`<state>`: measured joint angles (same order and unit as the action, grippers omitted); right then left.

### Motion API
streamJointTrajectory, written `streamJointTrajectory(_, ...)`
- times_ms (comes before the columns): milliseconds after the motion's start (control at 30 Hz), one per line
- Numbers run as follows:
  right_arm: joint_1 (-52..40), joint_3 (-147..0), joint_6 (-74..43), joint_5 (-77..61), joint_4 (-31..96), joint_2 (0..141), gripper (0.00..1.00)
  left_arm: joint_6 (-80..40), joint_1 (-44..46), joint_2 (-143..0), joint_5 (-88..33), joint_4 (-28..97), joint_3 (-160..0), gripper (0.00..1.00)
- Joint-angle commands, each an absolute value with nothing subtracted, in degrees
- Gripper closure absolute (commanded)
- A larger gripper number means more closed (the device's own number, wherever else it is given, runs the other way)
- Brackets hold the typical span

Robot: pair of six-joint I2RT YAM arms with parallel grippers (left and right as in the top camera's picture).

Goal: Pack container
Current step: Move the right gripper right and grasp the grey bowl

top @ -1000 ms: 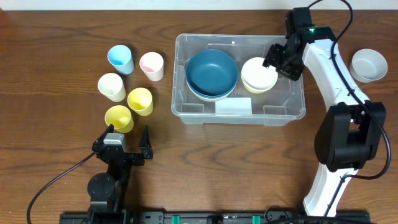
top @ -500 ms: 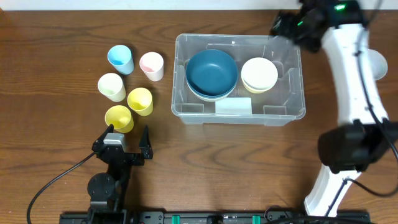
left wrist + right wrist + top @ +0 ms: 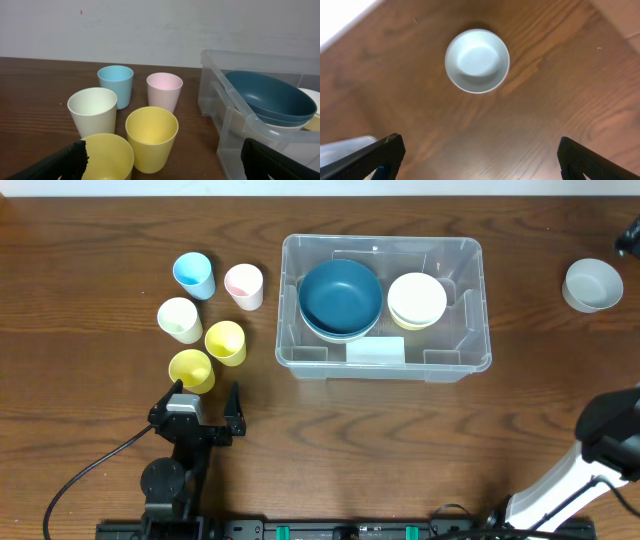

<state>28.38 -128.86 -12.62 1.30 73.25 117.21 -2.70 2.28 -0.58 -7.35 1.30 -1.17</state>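
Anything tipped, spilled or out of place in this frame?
Nothing stands out. Five cups stand upright left of the container, bowls sit nested inside it, and one grey bowl sits upright outside, to its right, not yet packed.

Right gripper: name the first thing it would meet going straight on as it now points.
Probably the pale bowl, which lies centred ahead of the right gripper with its jaws open; depth is unclear, so it might touch bare table first.

Five cups at the left: one blue cup (image 3: 193,275), one pink cup (image 3: 244,285), one white cup (image 3: 180,319), two yellow cups (image 3: 225,342). One clear bin (image 3: 470,330) holds two stacks of bowls, a blue stack (image 3: 340,298) and a white stack (image 3: 416,300). One grey bowl (image 3: 592,284) at the upper right.
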Motion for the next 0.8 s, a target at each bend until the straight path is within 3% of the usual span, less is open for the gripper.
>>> streamJointTrajectory(0,30.3,-125.7,-3.7,-6.2,71.4,121.6,0.01,-1.8,2.0,-0.2,-8.4,3.3,-0.2,0.02)
streamJointTrajectory(400,27.8,-124.4,11.5,1.2,67.0,135.5,0.01,-1.8,2.0,-0.2,-8.4,3.3,-0.2,0.02)
streamJointTrajectory(767,25.6,-124.4,21.6,2.4,60.2,137.9,0.01,-1.8,2.0,-0.2,-8.4,3.3,-0.2,0.02)
